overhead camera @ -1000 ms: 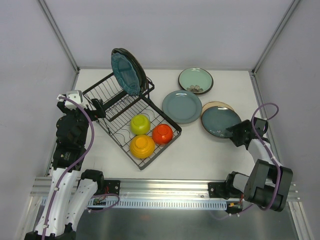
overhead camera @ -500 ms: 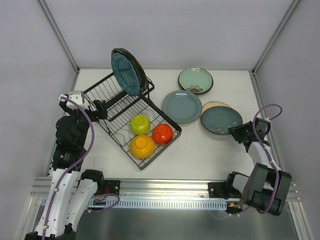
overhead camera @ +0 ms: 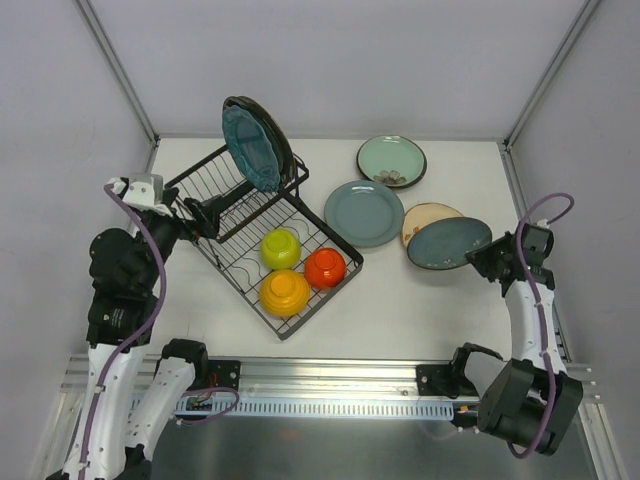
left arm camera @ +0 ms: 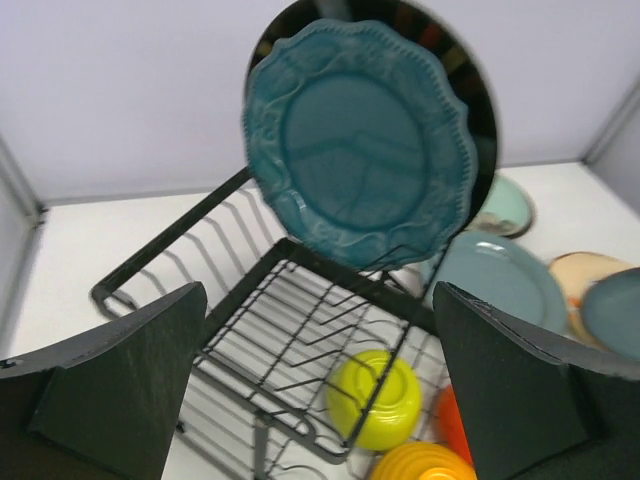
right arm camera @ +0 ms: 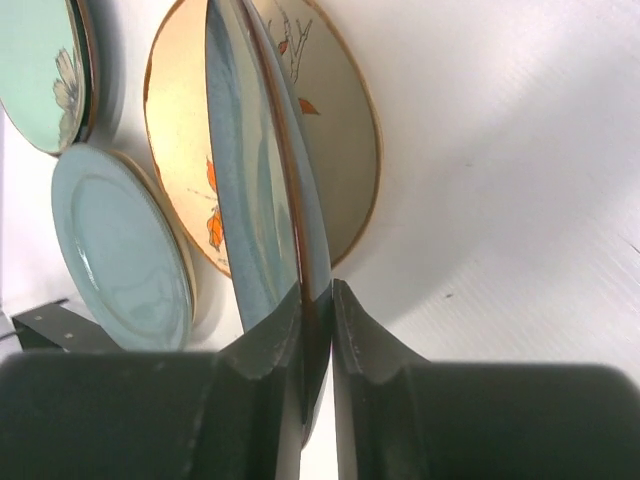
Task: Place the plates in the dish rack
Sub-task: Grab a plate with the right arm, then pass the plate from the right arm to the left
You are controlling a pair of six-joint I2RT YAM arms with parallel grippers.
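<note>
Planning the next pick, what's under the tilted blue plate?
A cream plate with orange leaves lies under the blue plate; part of it is covered.

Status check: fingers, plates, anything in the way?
Right gripper shut on dark teal plate, tilted off cream plate. Left gripper open beside dish rack. Bowls in lower tray.

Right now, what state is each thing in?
Dark teal plate, gripped, tilted up.
Right end effector, shut on its rim.
Left end effector, open.
Scalloped teal plate, upright in dish rack.
Cream plate, flat on table.
Grey-blue plate, flat on table.
Mint green plate, lying flat.
</note>
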